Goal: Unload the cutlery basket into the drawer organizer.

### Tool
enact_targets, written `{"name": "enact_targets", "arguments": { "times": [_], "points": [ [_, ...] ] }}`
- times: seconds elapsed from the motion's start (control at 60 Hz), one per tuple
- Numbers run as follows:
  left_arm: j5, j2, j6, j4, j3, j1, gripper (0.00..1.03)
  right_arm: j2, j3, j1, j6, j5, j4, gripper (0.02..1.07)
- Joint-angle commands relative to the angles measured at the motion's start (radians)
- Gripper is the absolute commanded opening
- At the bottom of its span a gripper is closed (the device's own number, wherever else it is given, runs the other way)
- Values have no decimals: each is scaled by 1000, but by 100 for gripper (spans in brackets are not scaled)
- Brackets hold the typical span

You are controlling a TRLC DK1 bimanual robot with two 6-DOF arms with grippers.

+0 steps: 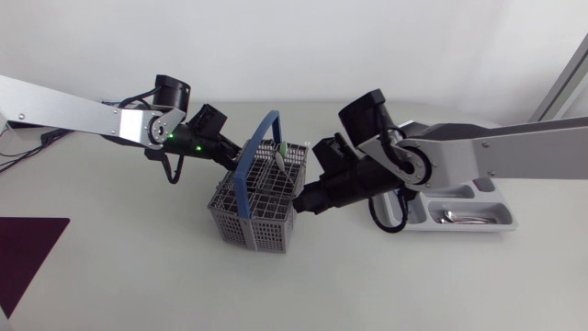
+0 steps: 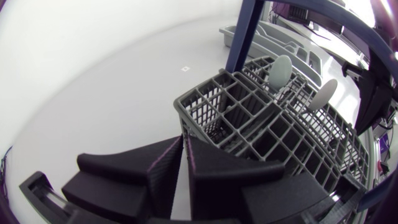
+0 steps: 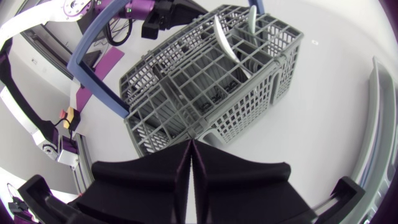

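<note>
Black left gripper (image 2: 185, 148) and right gripper (image 3: 189, 149): left fingers slightly open, right fingers pressed together, empty, on opposite sides of the grey lattice cutlery basket with blue handle (image 1: 255, 210) on the white bench (image 1: 138, 276). No view shows the whole light-grey organizer tray (image 1: 459, 216); its contents are indistinct.

A dark purple mat (image 1: 28, 253) lies flat toward the white table's (image 1: 138, 285) left edge.
</note>
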Motion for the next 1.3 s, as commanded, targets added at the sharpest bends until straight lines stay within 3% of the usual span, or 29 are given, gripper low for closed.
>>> {"name": "enact_targets", "arguments": {
  "times": [0.0,0.283,0.667,0.917,1.083,1.283],
  "points": [
    [13,-49,4,-51,-5,40,26,-49,-3,-43,-20,7,12,8],
    [13,-312,155,-134,-220,92,26,54,110,-177,-48,18,49,8],
    [73,-589,375,-351,-450,63,26,359,382,-273,-33,9,108,8],
    [105,-619,448,-459,-481,-1,26,512,583,-269,-13,-42,44,8],
    [106,-612,458,-462,-516,-55,26,587,686,-261,-11,-79,-17,8],
    [108,-529,460,-431,-497,-53,26,607,724,-233,-10,-122,-54,8]
  ]
}}
